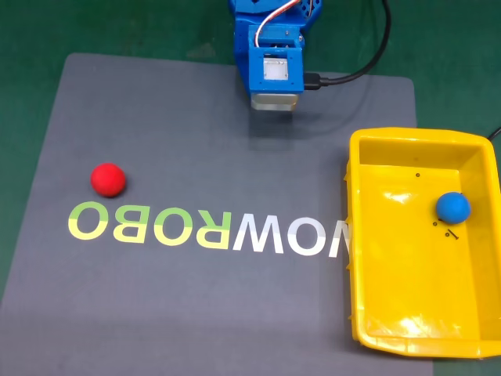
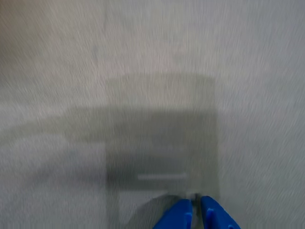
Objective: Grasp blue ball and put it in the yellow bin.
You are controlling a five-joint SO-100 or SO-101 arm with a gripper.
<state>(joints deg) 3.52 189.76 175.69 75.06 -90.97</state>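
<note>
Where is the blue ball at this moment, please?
In the fixed view, the blue ball lies inside the yellow bin at the right side, near the bin's right wall, far from the red ball at the left.

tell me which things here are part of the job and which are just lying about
Part of the job:
- blue ball, already lying in the bin
- yellow bin
- gripper, fingertips close together over the grey mat

Just lying about:
- red ball, on the mat at the left of the fixed view
- black cable behind the arm
</note>
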